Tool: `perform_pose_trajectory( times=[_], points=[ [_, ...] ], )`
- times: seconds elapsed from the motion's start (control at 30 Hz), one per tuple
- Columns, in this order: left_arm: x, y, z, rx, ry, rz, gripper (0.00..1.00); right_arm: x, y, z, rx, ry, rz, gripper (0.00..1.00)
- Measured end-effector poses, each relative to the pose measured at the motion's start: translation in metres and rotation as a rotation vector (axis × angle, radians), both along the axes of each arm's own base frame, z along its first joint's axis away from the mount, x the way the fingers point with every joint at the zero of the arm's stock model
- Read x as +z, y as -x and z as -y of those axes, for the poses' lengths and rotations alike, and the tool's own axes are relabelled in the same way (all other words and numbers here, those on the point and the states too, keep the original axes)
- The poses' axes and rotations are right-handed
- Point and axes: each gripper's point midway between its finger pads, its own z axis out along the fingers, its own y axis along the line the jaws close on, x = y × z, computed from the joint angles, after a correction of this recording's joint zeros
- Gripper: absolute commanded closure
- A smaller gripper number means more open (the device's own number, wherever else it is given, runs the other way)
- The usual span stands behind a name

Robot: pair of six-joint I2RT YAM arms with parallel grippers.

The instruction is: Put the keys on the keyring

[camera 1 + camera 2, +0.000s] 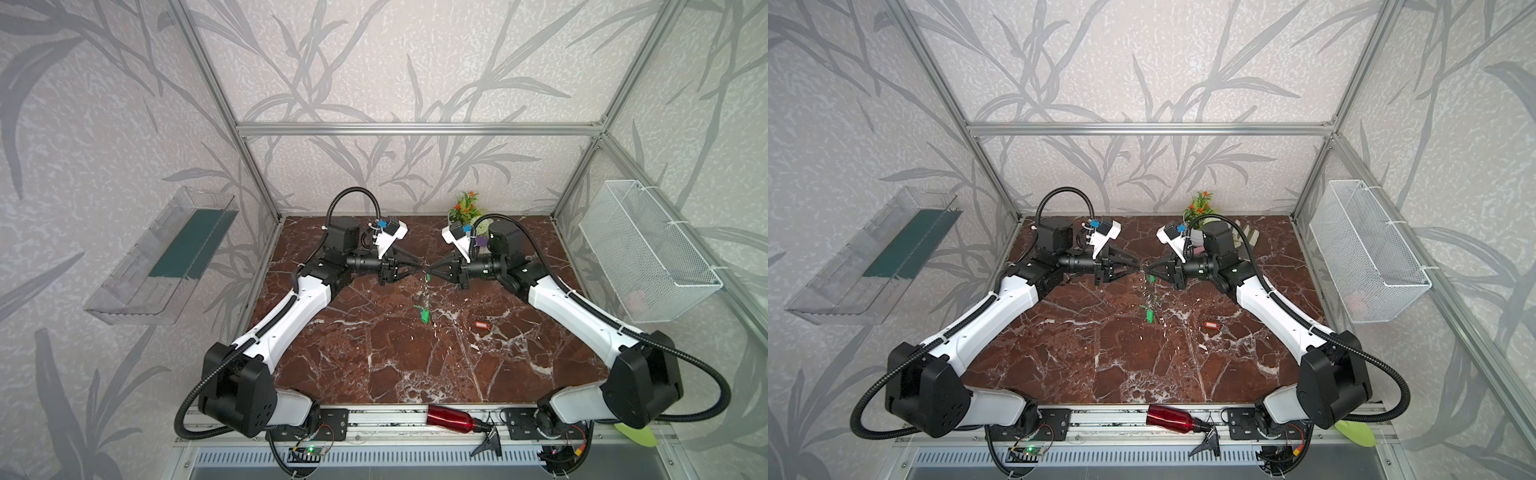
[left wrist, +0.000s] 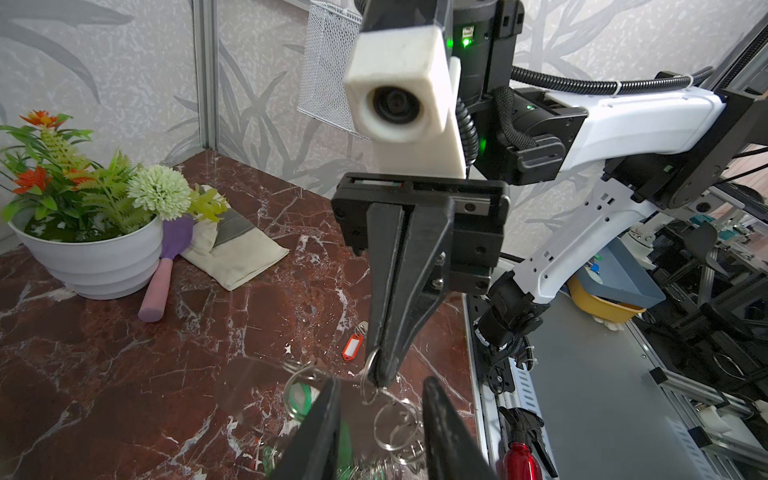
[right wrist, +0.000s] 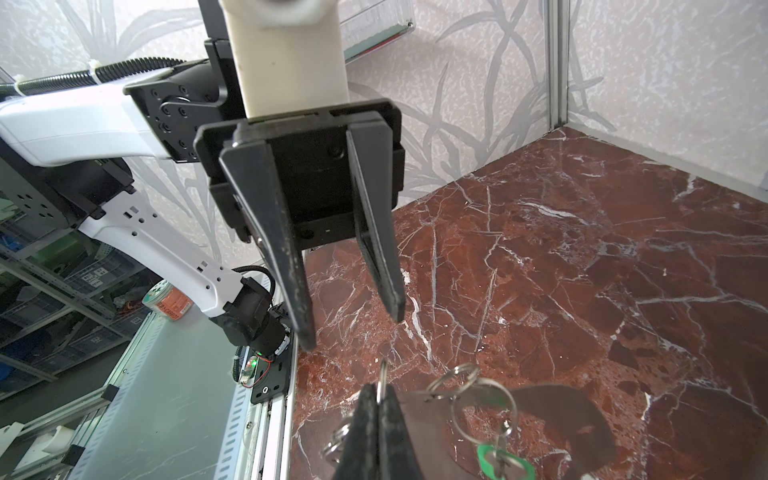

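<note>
The keyring [image 1: 426, 293] hangs above the middle of the marble table in both top views, its grey-tan plate [image 3: 557, 411] edged with silver split rings. A green tag [image 3: 505, 461] dangles from it. My right gripper [image 3: 378, 388] is shut on one split ring at the plate's rim. My left gripper [image 2: 381, 380] faces it tip to tip, open, its fingers [image 2: 316, 432] standing either side of the plate's ringed edge. In the right wrist view nothing sits between those fingertips [image 3: 307, 340]. The loose red-orange key [image 1: 481, 323] tag lies on the table to the right, and is also in the left wrist view [image 2: 352, 347].
A white pot of artificial flowers [image 2: 89, 257], a pink-and-purple brush [image 2: 160, 282] and a cloth glove [image 2: 237, 253] sit at the back right. A red bottle [image 1: 451, 417] lies on the front rail. A mesh basket [image 1: 648, 253] hangs right, a clear bin [image 1: 166, 253] left.
</note>
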Motion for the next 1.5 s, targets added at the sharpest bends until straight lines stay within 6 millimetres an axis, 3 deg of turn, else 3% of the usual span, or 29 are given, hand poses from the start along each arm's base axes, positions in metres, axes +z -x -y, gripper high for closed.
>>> perform_pose_trajectory(
  times=[0.53, 1.0, 1.33, 1.5],
  points=[
    [-0.009, 0.005, 0.009, -0.052, -0.016, -0.040, 0.72, 0.002, 0.003, -0.001, 0.016, -0.003, -0.006, 1.00],
    [-0.016, 0.009, 0.009, -0.062, -0.039, -0.055, 0.96, 0.001, 0.007, -0.002, 0.029, 0.000, -0.015, 1.00],
    [-0.012, 0.009, 0.010, -0.055, -0.058, -0.056, 1.00, 0.004, 0.008, -0.001, 0.033, -0.002, 0.005, 1.00],
    [-0.009, 0.011, 0.011, -0.060, -0.084, -0.013, 1.00, 0.008, 0.010, 0.001, 0.022, -0.003, 0.024, 0.84]
  ],
)
